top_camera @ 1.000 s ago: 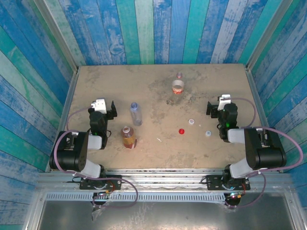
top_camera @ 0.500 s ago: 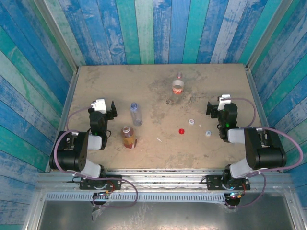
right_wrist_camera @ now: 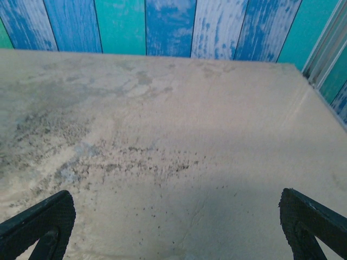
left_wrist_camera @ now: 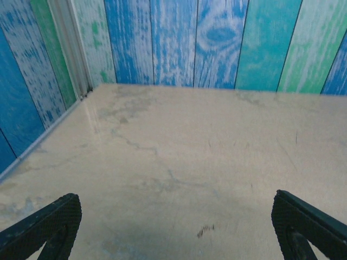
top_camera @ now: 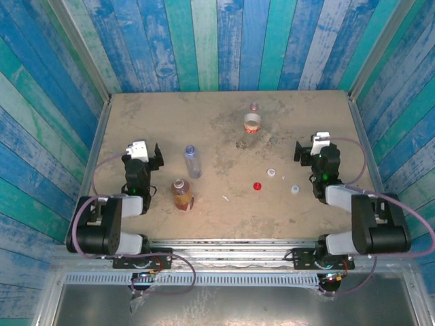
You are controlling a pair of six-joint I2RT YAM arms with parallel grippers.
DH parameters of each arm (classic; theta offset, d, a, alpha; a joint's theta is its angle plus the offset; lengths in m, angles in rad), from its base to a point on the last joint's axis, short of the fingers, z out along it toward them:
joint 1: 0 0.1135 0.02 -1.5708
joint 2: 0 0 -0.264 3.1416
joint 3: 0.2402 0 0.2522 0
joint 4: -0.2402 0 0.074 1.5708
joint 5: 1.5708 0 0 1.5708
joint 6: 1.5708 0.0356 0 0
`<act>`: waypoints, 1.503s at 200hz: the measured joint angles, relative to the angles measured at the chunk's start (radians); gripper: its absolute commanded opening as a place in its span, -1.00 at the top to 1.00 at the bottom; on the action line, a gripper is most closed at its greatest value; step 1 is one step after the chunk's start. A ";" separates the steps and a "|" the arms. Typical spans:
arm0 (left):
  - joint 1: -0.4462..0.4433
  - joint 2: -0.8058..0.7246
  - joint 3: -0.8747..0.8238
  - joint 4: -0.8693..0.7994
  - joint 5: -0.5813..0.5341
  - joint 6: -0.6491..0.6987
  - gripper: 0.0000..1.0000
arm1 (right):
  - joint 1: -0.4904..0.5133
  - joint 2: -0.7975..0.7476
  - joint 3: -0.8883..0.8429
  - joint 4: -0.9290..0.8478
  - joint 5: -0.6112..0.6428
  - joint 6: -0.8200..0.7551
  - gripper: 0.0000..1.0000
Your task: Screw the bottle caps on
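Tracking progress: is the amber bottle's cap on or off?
Off: amber bottle shows no cap; red cap, white cap, pale cap lie loose.

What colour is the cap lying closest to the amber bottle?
That cap is bright red, clearest in the top external view.

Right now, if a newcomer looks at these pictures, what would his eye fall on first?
First, the blue and green plank walls around the sandy table. Then the bright red cap, lying loose right of centre near the white cap and the pale cap. Three bottles stand apart: the bluish bottle and the amber bottle left of centre, the labelled bottle farther back.
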 measured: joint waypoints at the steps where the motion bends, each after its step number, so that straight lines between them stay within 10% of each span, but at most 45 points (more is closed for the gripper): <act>1: 0.000 -0.004 0.000 -0.002 -0.002 0.000 -0.87 | 0.000 0.000 0.000 0.000 0.000 0.000 -1.00; 104: -0.042 -0.499 0.096 -0.339 -0.051 -0.099 -0.88 | 0.016 -0.441 0.119 -0.433 -0.100 0.002 -1.00; 154: -0.147 -0.536 0.245 -0.510 0.053 -0.061 -0.87 | 0.217 -0.473 0.208 -0.613 -0.242 -0.045 -1.00; 237: -0.152 -0.542 0.312 -0.741 0.167 -0.096 -0.88 | 0.841 -0.126 0.360 -0.640 -0.341 -0.175 -1.00; 300: -0.152 -0.573 0.309 -0.789 0.161 -0.100 -0.87 | 0.972 0.201 0.563 -0.561 -0.353 -0.165 -1.00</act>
